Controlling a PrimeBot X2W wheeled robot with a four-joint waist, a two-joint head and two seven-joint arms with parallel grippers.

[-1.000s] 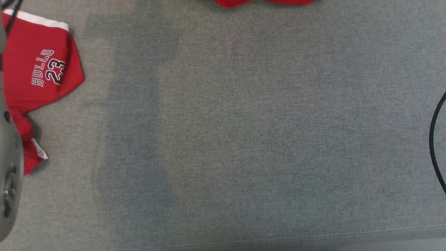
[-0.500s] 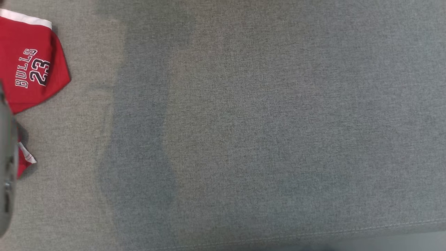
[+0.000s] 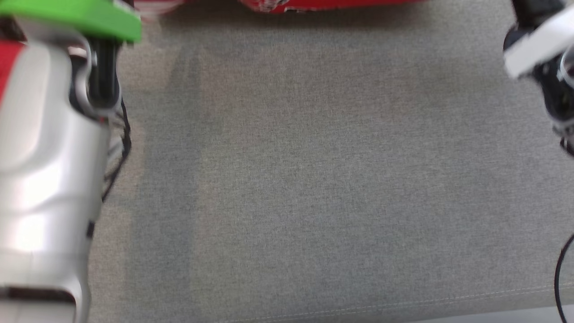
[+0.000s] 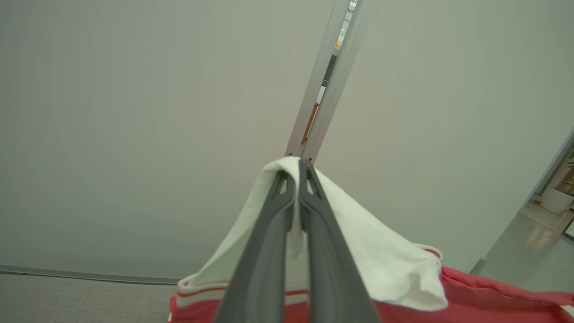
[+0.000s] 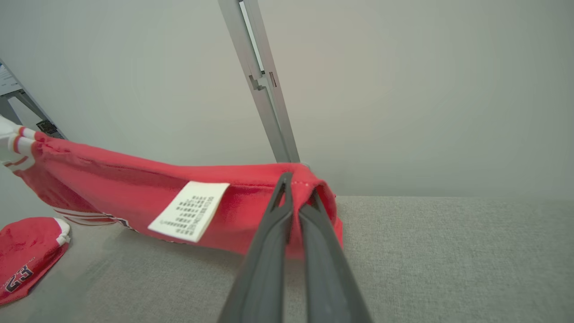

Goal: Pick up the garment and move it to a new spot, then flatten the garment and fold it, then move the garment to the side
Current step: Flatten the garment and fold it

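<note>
While the fingers of the left gripper (image 4: 296,172) clamp the white trim (image 4: 358,251) and those of the right gripper (image 5: 298,184) clamp a red hem, the red garment (image 5: 112,175) hangs stretched between them over the grey bench (image 5: 448,251), where either thin pinch may slip under tension.

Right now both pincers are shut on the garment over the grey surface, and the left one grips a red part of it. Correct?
Not quite. The left pincer is shut on a white part of the garment, not a red one; the left wrist view shows it. The rest stands: the right pincer is also shut on the garment, at a red edge, over the grey surface.
</note>
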